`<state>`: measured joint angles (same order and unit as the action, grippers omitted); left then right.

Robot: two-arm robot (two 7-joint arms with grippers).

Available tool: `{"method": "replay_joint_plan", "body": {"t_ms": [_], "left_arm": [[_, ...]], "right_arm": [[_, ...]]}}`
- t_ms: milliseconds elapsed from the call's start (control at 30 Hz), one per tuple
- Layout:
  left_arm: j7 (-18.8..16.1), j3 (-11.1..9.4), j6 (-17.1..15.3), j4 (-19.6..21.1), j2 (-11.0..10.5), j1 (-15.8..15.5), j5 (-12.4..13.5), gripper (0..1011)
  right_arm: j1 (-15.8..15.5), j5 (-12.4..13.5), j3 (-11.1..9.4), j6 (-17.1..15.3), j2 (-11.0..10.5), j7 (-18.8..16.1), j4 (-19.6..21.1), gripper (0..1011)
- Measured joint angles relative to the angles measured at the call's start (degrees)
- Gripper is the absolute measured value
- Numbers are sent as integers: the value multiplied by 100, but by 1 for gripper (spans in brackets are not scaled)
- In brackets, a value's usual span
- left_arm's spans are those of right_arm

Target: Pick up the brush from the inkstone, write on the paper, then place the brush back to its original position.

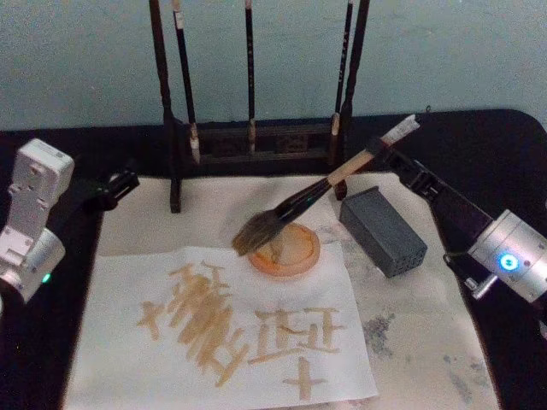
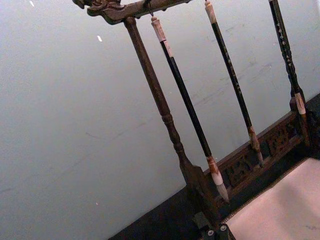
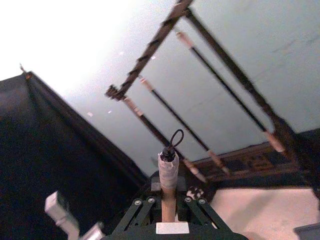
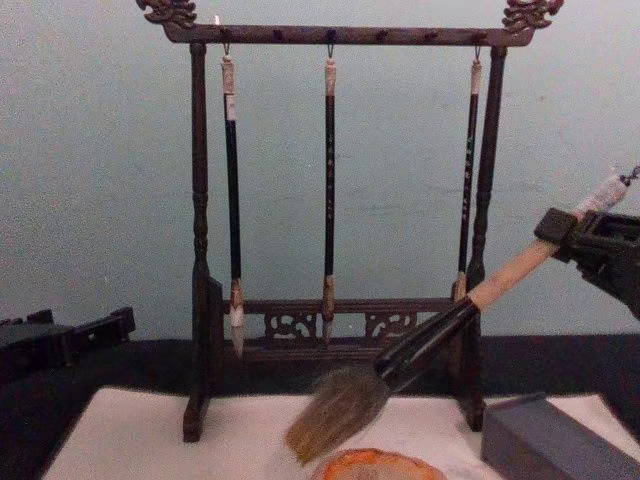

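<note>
One brush (image 1: pixel 329 184), one paper (image 1: pixel 128 290), one inkstone (image 1: pixel 299 256) (round orange dish), one grey block (image 1: pixel 382 229), one rack (image 4: pixel 200 250) with three thin brushes (image 4: pixel 329 180) hanging from its top bar; all on a pale mat (image 1: pixel 427 342) on the black bench (image 1: pixel 513 137).

Right end effector (image 1: pixel 382 156) reaches in from the bench's right edge, clamped narrow on the brush's tan handle near the whitish end; the handle's end stands up between its fingers (image 3: pixel 197 210) in the right wrist view. The brush is tilted, bristles low toward the bench middle, their tip at the inkstone's left rim; contact with the dish cannot be told.

The paper lies flat at the front-left of the mat, bearing tan strokes (image 1: pixel 205 312); the inkstone sits at its back-right corner; the grey block is just right of the inkstone.

The rack stands along the mat's back edge.

Left end effector (image 1: pixel 120 186) is parked at the bench's left edge, holding nothing; how far open cannot be told.
</note>
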<state>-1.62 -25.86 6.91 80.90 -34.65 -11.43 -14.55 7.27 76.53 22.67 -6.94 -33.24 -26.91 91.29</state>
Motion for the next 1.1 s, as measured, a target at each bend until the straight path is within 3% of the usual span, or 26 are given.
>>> {"method": "replay_joint_plan", "body": {"t_ms": [300,633,1100], "left_arm": [[0,0,0,0,0,0,0,1002],[0,0,0,0,0,0,0,1002],[0,0,0,0,0,0,0,1002]], "right_arm": [[306,462,35,-124,191,113,-699,161],[543,765,77,-105,324,120,-1370,161],[746,1045,201,-130,421,217,-1982,161]]}}
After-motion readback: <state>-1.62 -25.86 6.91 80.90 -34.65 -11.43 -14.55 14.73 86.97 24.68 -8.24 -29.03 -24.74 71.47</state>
